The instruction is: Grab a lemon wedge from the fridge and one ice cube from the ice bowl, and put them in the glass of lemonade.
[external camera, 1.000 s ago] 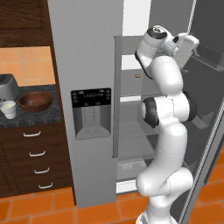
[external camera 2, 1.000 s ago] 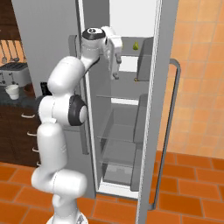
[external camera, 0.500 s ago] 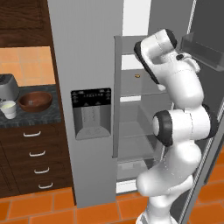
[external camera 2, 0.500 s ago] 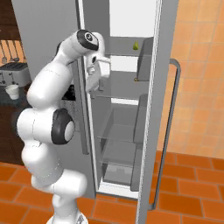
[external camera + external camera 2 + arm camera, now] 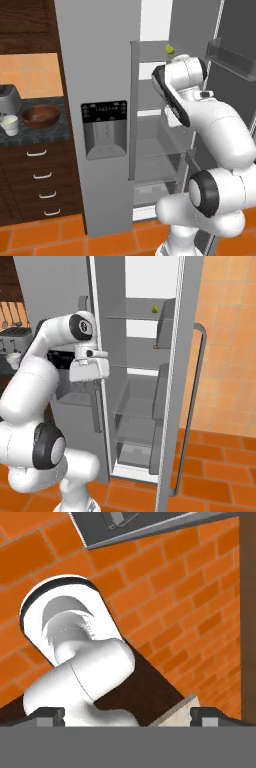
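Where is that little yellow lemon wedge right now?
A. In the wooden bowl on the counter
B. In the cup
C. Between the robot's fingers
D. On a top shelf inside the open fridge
D: the lemon wedge sits high on a shelf inside the open fridge.

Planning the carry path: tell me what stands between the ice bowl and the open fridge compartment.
In the left base view, the fridge's shut left door with its black dispenser panel stands between the ice bowl and the open compartment.

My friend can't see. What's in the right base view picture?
A white robot arm bends in front of an open grey fridge, its open gripper pointing down. A tiny lemon wedge sits on the top shelf, above the hand. The floor is orange tile.
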